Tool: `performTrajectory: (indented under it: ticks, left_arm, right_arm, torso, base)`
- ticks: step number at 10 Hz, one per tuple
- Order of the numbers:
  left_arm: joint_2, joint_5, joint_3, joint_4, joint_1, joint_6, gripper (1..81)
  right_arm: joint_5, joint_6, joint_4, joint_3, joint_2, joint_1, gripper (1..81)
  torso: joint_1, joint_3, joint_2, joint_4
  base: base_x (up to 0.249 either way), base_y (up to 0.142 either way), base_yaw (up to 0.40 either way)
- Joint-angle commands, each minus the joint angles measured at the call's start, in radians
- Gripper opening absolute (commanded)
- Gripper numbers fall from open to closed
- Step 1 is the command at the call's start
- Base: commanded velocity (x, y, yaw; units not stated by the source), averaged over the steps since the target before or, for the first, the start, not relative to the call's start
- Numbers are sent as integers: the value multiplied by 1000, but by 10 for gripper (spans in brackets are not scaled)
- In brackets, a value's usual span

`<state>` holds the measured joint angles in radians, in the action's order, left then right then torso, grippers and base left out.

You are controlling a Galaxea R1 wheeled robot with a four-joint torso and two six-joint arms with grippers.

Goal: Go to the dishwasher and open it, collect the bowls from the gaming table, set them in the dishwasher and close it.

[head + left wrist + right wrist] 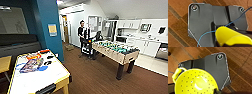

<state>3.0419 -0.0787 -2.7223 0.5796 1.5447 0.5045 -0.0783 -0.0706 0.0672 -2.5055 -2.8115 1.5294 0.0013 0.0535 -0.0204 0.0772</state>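
Facing the gaming table at my near left, dishwasher far right across the room | left wrist: yellow-green bowl close, claw state unclear | right wrist: perforated yellow-green bowl close, claw state unclear.

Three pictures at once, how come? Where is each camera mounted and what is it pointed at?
Head view: high on the robot, looking forward and down at the gaming table, foosball table and a person.
Left wrist view: on the left wrist, facing the wooden floor past the robot's dark plate and a yellow-green bowl.
Right wrist view: likewise, with a perforated yellow-green bowl.
Shared: the floor.
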Motion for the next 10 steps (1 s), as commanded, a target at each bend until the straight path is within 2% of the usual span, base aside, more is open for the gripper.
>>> performTrajectory:
  ticks: [1,10]
  left_arm:
    - [2,66,-7,3,-39,8,10]
    - [5,66,-7,2,-39,9,10]
  right_arm:
    - [48,2,0,2,16,-47,10]
    - [49,2,-3,-5,1,-36,10]
  torso:
    - [0,0,0,0]
    - [0,0,0,0]
  base:
    - [0,0,-394]
    - [0,0,-394]
